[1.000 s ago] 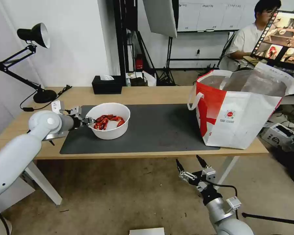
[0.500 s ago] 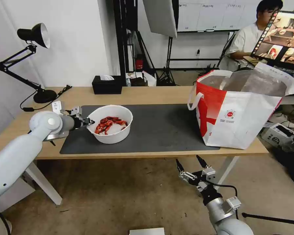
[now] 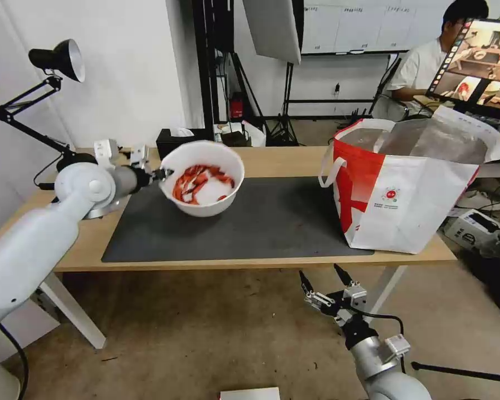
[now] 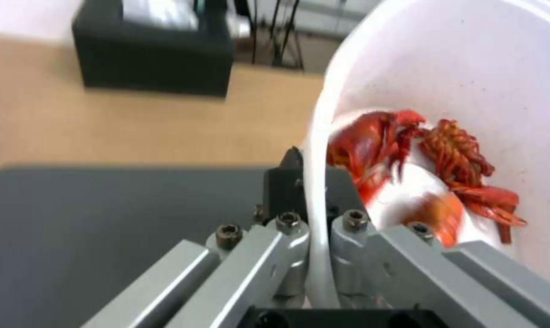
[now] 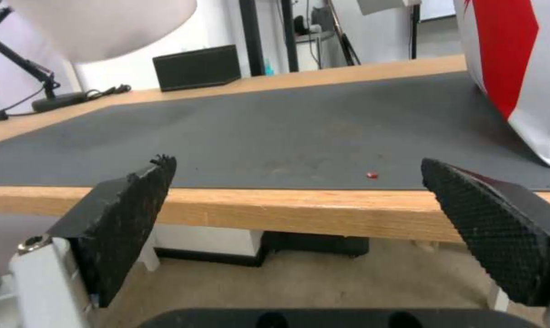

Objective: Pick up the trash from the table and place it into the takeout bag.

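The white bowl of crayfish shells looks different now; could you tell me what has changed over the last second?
The left gripper, shut on the bowl's rim, has lifted the white bowl off the grey mat and tipped it slightly, carrying it up and a little toward the takeout bag. The right gripper stays open below the table edge; the bag has not moved.

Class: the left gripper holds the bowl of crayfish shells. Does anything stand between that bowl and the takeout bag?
Nothing visible: the left gripper pinches the bowl by its rim above the mat; bare mat lies between it and the open takeout bag.
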Motion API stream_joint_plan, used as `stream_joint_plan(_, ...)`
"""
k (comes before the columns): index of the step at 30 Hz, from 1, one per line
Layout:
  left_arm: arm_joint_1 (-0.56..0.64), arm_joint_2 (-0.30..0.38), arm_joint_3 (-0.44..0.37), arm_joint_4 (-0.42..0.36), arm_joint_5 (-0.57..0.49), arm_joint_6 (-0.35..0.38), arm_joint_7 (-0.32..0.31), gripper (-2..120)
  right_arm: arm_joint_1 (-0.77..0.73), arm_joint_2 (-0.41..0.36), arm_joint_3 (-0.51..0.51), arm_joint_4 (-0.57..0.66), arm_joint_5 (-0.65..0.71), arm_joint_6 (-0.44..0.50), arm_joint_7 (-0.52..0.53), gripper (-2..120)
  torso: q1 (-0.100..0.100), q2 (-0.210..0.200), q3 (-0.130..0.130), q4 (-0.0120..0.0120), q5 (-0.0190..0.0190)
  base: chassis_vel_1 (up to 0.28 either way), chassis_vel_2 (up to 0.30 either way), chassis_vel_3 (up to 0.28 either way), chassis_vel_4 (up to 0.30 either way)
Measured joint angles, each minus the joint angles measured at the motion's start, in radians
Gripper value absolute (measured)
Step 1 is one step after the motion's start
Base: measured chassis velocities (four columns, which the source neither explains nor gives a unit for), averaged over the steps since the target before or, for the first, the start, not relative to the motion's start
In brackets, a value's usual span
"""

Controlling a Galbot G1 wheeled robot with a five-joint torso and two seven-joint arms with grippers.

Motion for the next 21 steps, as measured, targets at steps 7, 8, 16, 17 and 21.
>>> stream_joint_plan(7,0.017,-0.033,-0.020,-0.019,0.038,-0.110,-0.033,0,0.000,0.000,0.000,0.000,0.000,0.000,0.000,100,0.000,0.000,0.000,0.0001,0.0000,0.000,0.000,0.000,0.000)
stream_joint_plan(8,0.022,-0.038,-0.028,-0.023,0.041,-0.119,-0.040,0,0.000,0.000,0.000,0.000,0.000,0.000,0.000,100,0.000,0.000,0.000,0.0002,0.0000,0.000,0.000,0.000,0.000)
stream_joint_plan(16,0.032,-0.054,-0.042,-0.040,0.049,-0.136,-0.052,0,0.000,0.000,0.000,0.000,0.000,0.000,0.000,100,0.000,0.000,0.000,0.0002,0.0000,0.000,0.000,0.000,0.000)
stream_joint_plan(17,0.032,-0.059,-0.043,-0.045,0.049,-0.136,-0.055,0,0.000,0.000,0.000,0.000,0.000,0.000,0.000,100,0.000,0.000,0.000,0.0002,0.0001,0.000,0.000,0.000,0.000)
stream_joint_plan(21,0.026,-0.078,-0.040,-0.050,0.048,-0.138,-0.067,0,0.000,0.000,0.000,0.000,0.000,0.000,0.000,100,0.000,0.000,0.000,0.0002,0.0000,0.000,0.000,0.000,0.000)
